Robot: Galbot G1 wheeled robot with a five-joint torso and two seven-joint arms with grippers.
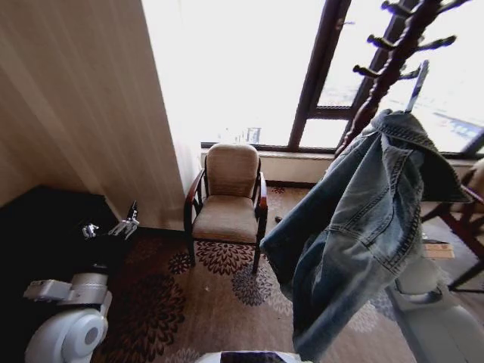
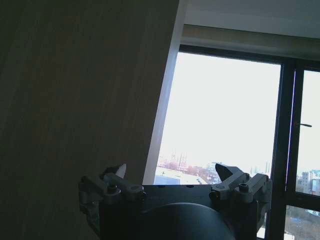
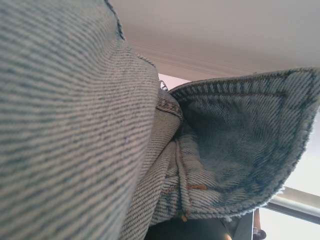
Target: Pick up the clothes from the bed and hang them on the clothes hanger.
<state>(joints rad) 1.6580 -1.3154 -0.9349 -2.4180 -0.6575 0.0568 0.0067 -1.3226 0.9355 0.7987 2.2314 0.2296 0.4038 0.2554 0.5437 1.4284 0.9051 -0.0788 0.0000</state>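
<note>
The denim jacket (image 1: pixel 355 234) hangs in front of me on my right, its collar up near the dark wooden coat stand (image 1: pixel 382 72) by the window (image 1: pixel 242 68), its folds drooping over the patterned carpet (image 1: pixel 197 302). My right arm is under the cloth; in my right wrist view the denim (image 3: pixel 75 125) crowds the lens, so I cannot tell how that arm's jaws stand. My left gripper (image 2: pixel 172 176) is low at my left side near the wall (image 1: pixel 76 98), jaws spread and empty. A padded armchair (image 1: pixel 227 200) stands beneath the window.
</note>
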